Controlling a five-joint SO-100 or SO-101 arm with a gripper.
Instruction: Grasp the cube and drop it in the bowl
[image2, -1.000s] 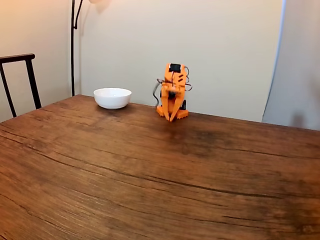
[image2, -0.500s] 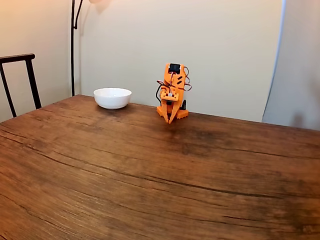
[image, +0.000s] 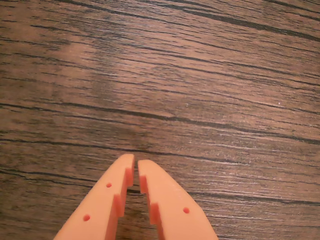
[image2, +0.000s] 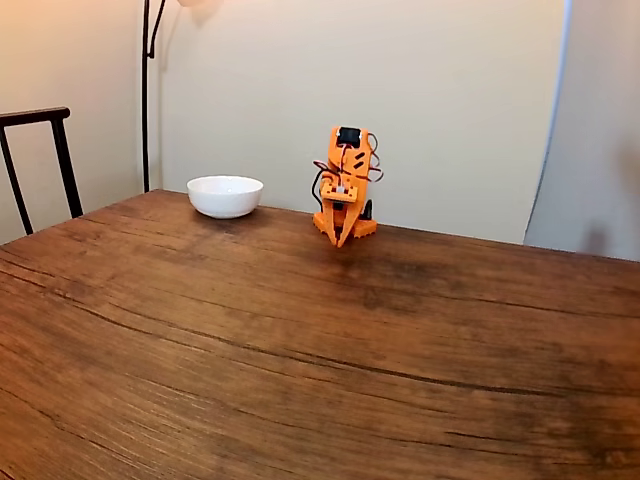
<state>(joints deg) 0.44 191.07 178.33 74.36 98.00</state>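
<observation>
The white bowl (image2: 225, 195) stands at the far left end of the wooden table (image2: 300, 350) in the fixed view. My orange arm sits folded at the back edge, to the right of the bowl, with the gripper (image2: 341, 241) pointing down at the table just in front of its base. In the wrist view the two orange fingers (image: 107, 200) come in from the bottom edge, and the gripper (image: 136, 162) is shut with nothing between the tips, over bare wood. The cube is out of view.
A dark chair back (image2: 40, 160) stands beyond the table's left side. A thin lamp pole (image2: 146, 90) rises behind the bowl against the cream wall. Wood grain table surface stretches wide toward the camera.
The gripper came down slightly from a similar folded pose one second ago; since half a second ago the arm has held still.
</observation>
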